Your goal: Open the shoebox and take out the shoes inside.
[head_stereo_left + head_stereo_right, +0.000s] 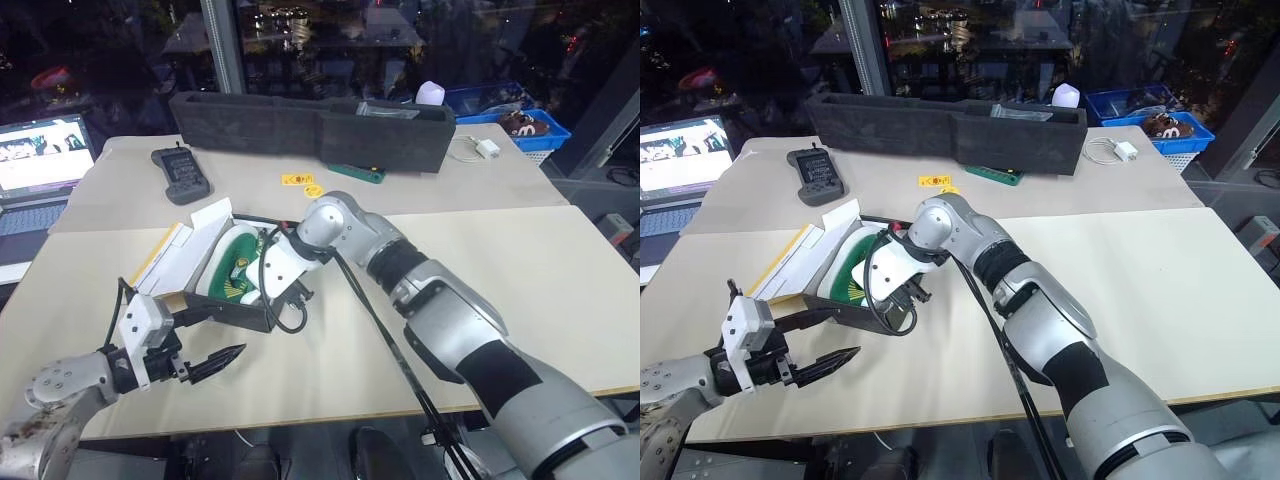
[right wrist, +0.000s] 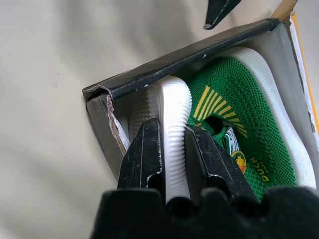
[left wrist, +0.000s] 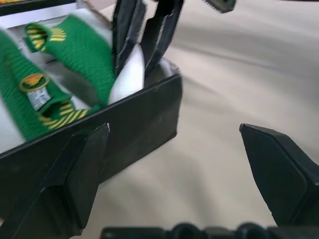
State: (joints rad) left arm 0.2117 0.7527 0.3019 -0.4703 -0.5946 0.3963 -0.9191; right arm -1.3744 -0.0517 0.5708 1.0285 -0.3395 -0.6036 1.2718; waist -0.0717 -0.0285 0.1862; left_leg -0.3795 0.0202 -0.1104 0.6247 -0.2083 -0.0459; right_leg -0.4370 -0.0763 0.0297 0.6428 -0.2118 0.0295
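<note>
1. The shoebox (image 1: 225, 290) sat open on the table (image 1: 480, 260), near the robot's left side. Its yellow lid (image 1: 165, 255) was folded back.
2. The shoes (image 2: 239, 134) were inside the box. One lay flat, showing its green top. The other stood on its side by the box's end wall, white sole (image 2: 172, 134) up.
3. The right gripper (image 2: 172, 149) reached down into the box. Its two black fingers (image 2: 144, 154) were squeezed close on the white sole, one on each side. It had hold of that shoe.
4. The left gripper (image 1: 205, 362) waited in front of the box with its fingers spread wide. It held nothing. One finger (image 3: 75, 184) sat just beside the black side wall.
5. I think the step in hand was lifting out the first shoe.
6. To do it well, the right gripper should keep its squeeze snug and lift straight up, slowly.
7. The sole looked thick and ridged, but it might still slip out.
8. The shoe sat close to the torn box corner (image 2: 107, 107), so it might catch and drag the box along.
9. The left gripper could press on the wall to keep the box down.
</note>
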